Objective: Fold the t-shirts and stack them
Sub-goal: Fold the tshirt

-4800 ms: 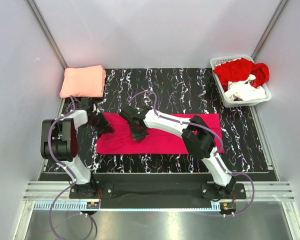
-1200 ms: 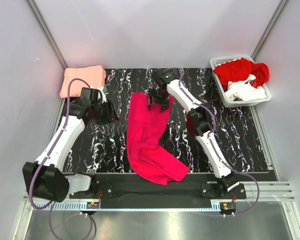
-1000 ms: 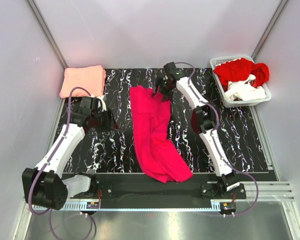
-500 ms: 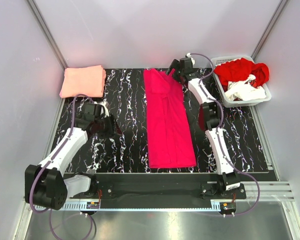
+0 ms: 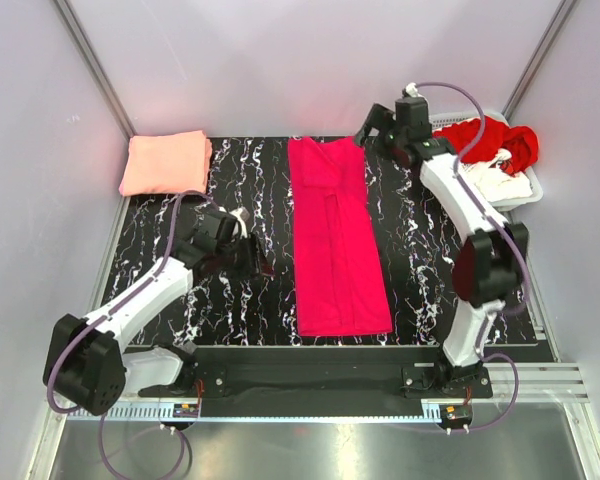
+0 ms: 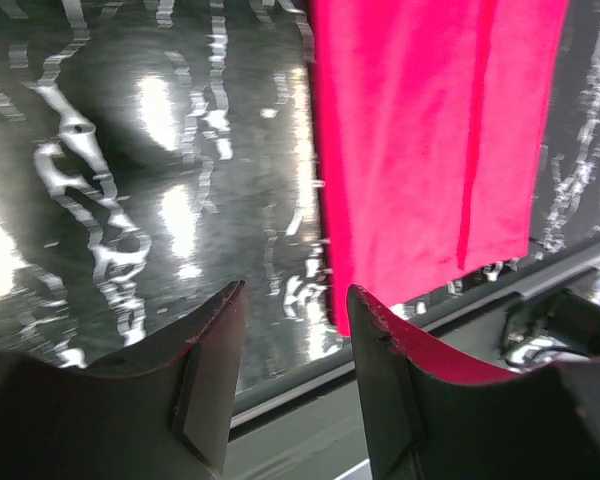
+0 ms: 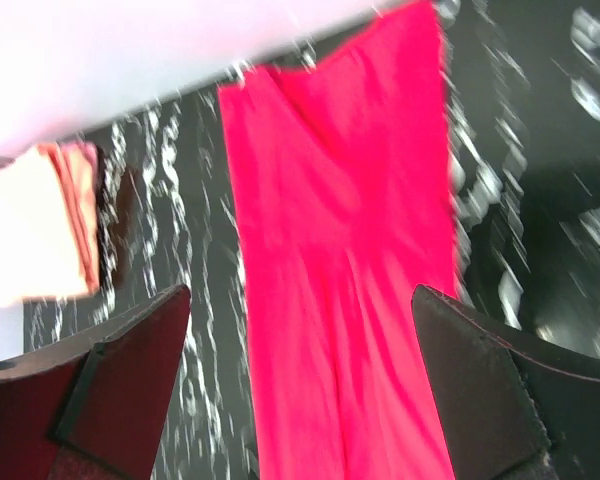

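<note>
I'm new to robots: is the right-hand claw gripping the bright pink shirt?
No, the right gripper is wide open and the shirt lies flat, clear of it.

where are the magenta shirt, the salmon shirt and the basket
magenta shirt (image 5: 335,240): top view, middle of the strip
salmon shirt (image 5: 165,163): top view, centre of the folded pile
basket (image 5: 532,190): top view, near right rim
</note>
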Motion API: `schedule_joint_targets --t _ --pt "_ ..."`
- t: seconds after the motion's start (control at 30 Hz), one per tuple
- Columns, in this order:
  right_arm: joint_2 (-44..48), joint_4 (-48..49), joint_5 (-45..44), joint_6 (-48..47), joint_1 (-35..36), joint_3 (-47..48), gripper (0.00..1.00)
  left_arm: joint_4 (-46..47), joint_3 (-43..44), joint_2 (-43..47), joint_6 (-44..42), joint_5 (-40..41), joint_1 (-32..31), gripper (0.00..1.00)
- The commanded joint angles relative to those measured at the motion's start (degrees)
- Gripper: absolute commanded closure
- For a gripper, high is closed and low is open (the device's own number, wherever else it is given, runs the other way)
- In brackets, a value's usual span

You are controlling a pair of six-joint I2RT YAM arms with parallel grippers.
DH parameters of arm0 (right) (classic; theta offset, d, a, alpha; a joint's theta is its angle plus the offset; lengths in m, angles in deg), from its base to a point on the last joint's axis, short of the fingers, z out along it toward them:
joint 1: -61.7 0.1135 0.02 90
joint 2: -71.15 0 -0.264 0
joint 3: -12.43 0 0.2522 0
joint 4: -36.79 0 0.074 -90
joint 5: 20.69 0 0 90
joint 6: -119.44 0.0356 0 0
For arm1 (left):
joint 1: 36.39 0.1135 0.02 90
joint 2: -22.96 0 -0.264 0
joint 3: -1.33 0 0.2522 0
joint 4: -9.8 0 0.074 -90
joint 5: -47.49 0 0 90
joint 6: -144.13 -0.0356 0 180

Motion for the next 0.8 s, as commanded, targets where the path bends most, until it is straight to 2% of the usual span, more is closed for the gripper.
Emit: schedule_joint_targets --t 0.0,0.1,0.2,0.33,0.43,0.57,0.77 --pt "7.84 -12.13 -4.35 -1.11 0.31 -9.45 0.0 8.83 -2.46 -1.22 5.75 -1.32 -2.84 0.51" --pt "17.48 -15.67 -1.46 0.12 0.4 -23.83 0.01 12.63 -4.4 -2.46 9.87 -1.59 -7.66 0.51" --pt "24.44 -18.05 0.82 0.56 0.31 -33.61 0.03 14.66 -5.54 -3.08 11.99 -1.24 -10.83 0.51" --pt "39.01 -16.48 11.16 4.95 0.31 -51.61 0.07 17.11 -8.7 -3.43 15.24 1.13 -16.73 0.52" --pt "47.37 -14.72 16.63 8.91 0.31 -60.24 0.12 20.98 -12.04 -3.87 18.67 2.27 -19.18 0.52" --pt "53.9 -16.29 17.71 11.11 0.31 -65.37 0.12 22.74 -13.72 -5.53 21.84 3.68 -21.74 0.52" --pt "54.61 -18.85 19.02 11.11 0.31 -70.46 0.14 25.46 -14.69 -8.87 23.95 5.09 -24.73 0.52"
